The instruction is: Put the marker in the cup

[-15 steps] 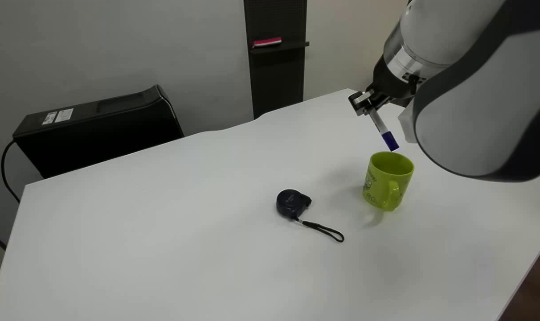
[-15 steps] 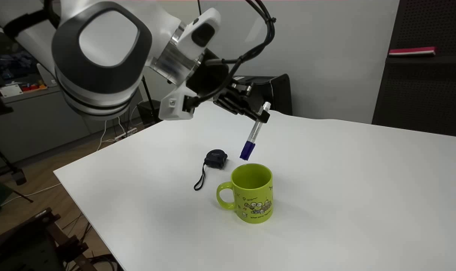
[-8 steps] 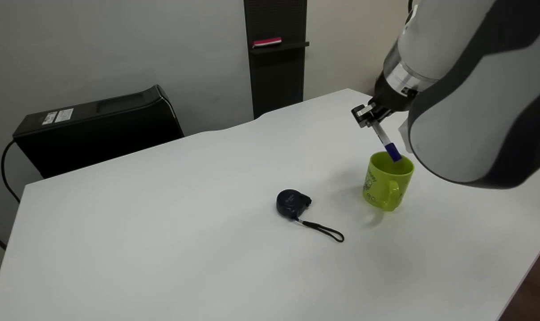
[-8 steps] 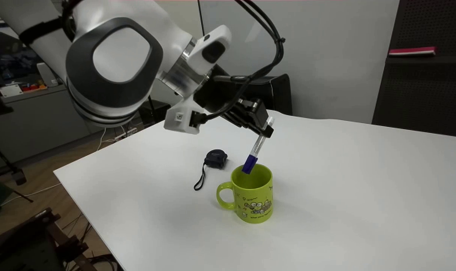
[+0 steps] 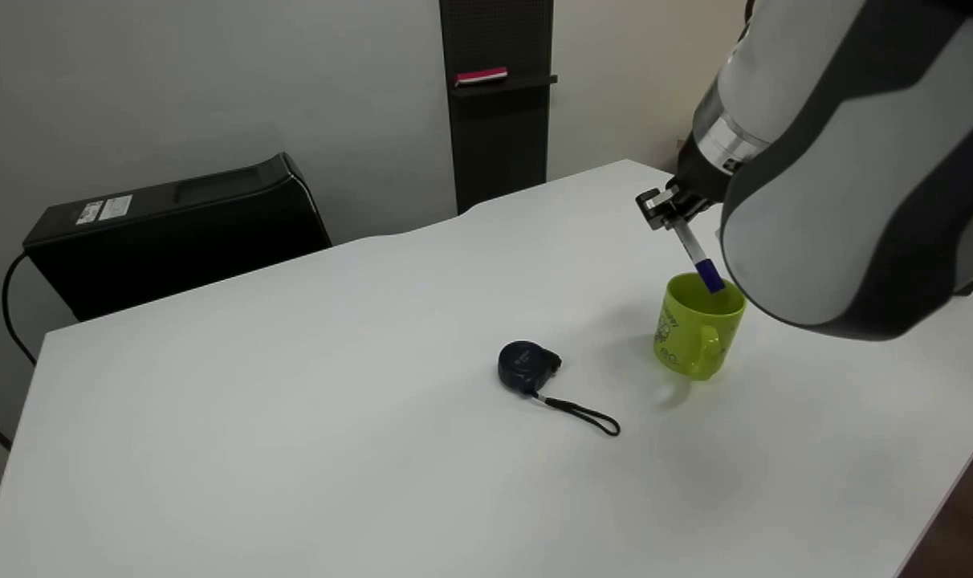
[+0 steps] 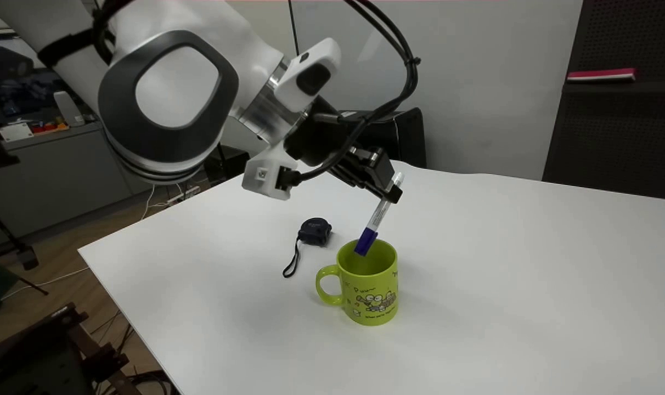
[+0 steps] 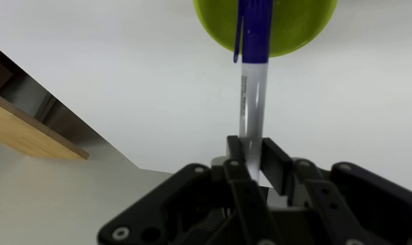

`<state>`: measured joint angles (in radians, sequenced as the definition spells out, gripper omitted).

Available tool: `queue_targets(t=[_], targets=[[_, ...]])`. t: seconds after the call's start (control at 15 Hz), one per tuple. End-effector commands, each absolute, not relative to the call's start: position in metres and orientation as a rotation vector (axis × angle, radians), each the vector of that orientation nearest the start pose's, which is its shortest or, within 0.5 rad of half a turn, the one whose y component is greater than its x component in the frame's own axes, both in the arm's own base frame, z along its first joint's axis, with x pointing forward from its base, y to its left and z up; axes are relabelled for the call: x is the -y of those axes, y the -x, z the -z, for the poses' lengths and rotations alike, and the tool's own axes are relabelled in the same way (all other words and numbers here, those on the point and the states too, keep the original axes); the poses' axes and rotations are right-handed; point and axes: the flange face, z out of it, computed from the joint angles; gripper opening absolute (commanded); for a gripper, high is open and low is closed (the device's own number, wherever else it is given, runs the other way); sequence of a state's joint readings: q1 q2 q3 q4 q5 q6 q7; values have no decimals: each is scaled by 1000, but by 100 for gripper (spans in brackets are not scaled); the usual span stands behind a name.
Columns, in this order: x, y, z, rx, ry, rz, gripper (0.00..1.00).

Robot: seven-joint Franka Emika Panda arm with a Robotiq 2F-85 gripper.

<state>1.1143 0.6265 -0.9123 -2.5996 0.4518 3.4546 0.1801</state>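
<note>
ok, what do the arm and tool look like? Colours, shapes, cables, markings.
In an exterior view, the arm is white with rounded shells, a dark grey ring framing a white panel, and a silver band. Black cables, tied together, loop alongside. The tool is black; the wrist view shows its jointed fingers with pale round fasteners. I can make out no lettering.

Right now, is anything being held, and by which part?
The gripper holds the marker by its white barrel, near the end opposite the blue cap.
</note>
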Motion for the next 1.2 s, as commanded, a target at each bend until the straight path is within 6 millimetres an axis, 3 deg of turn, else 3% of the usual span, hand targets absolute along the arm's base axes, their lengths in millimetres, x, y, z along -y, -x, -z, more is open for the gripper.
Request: queue_targets(t=[0.0,1.13], targets=[[-15,-466,-197,-401,3297,1110,5],[-19,-452,-159,-373,3380,1038,5]])
